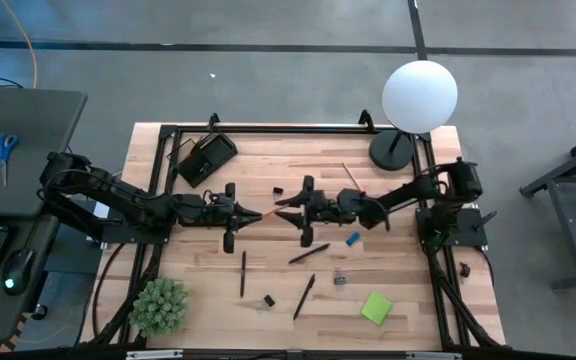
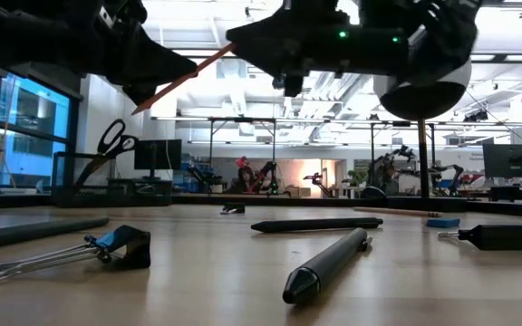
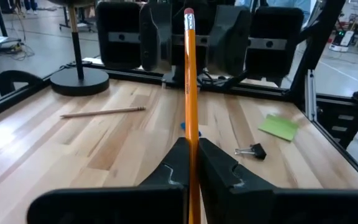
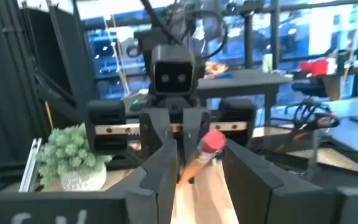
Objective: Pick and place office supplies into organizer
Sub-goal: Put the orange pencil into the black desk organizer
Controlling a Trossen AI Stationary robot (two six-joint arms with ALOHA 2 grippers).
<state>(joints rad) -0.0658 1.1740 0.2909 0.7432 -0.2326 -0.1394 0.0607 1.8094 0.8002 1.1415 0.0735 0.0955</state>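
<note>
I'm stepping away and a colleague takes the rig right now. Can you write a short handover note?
Left gripper: shut on the orange pencil, held in the air mid-table, eraser end toward the right gripper.
Right gripper: open, fingers on either side of the eraser end, not closed on it.
Organizer: far left of the table; scissors visibly placed in it.
Left on the table: pens, binder clips, blue eraser, green sticky-note pad, wooden pencil.
Remaining: everything.
</note>
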